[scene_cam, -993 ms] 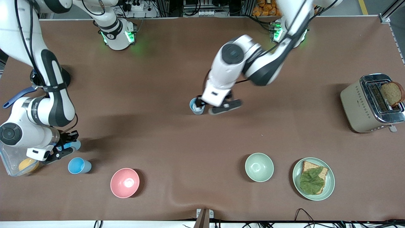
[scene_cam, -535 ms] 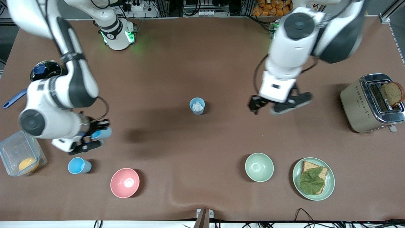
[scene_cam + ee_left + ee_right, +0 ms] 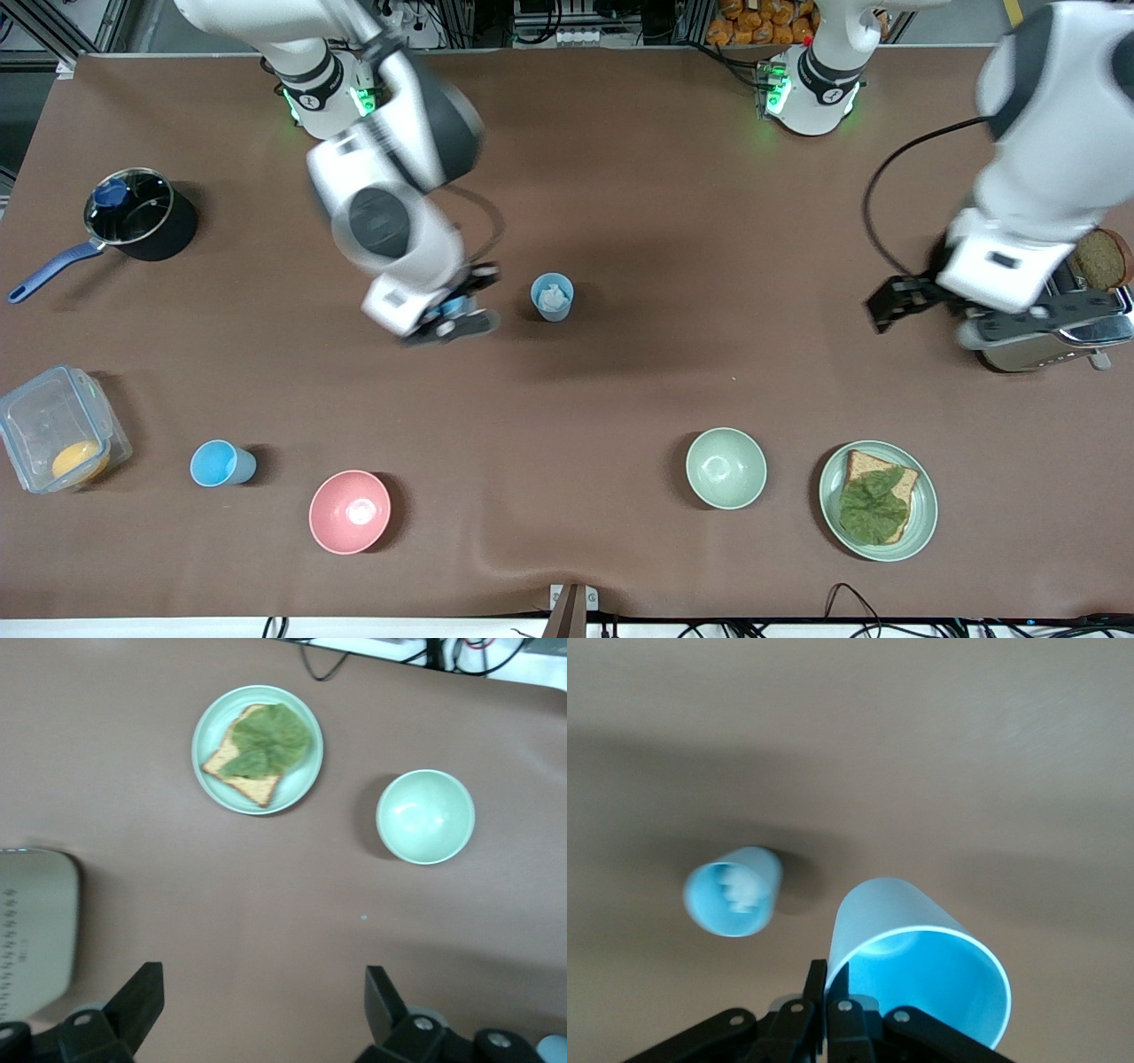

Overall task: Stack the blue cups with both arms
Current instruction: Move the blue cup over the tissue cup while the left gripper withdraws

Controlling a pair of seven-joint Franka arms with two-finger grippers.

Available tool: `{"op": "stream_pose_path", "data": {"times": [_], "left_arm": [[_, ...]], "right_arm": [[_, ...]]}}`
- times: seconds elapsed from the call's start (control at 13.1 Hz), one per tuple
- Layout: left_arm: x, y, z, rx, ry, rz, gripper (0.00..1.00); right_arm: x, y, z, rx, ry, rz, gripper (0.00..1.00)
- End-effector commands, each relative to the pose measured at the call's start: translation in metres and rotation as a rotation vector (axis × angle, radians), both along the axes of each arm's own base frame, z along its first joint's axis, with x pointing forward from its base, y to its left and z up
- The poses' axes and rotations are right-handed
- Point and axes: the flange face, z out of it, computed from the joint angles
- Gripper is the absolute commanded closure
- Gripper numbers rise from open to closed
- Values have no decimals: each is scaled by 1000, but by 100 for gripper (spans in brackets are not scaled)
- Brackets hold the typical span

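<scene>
My right gripper [image 3: 454, 312] is shut on the wall of a bright sky-blue cup [image 3: 451, 306] and holds it above the table's middle. In the right wrist view the fingers [image 3: 826, 988] pinch the wall of this cup [image 3: 921, 979]. A duller grey-blue cup [image 3: 552, 296] stands upright just beside it, toward the left arm's end, with something white inside; it also shows in the right wrist view [image 3: 733, 890]. Another sky-blue cup [image 3: 221, 463] sits near the pink bowl. My left gripper [image 3: 897, 301] is open and empty in the air beside the toaster; its fingers [image 3: 142, 999] stand wide apart.
A pink bowl [image 3: 350, 511], a pale green bowl [image 3: 726, 467] and a plate [image 3: 923, 518] with a lettuce sandwich line the near side. A toaster [image 3: 1019, 359] stands at the left arm's end. A pot [image 3: 133, 213] and a clear container [image 3: 58, 425] are at the right arm's end.
My right arm has carried the sky-blue cup from the container end to beside the grey-blue cup. My left arm has drawn away from the grey-blue cup to the toaster, open.
</scene>
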Motion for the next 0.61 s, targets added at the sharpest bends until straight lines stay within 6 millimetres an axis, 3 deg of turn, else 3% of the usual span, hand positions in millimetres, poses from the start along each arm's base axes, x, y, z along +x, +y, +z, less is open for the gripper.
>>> {"op": "stream_pose_path", "data": {"times": [0.0,0.23,0.53], "left_arm": [[-13,14,20,-6,20,-29,0],[-14,23,19,7,39,-25,0],[-15,26,23,2,35,-25,0]], "right_arm": [[3,10,-19,-12,-5,-188,100],[-13,39,-43,-42,0,-258,100],[-28,61,-58,-53,3,-251,100]]}}
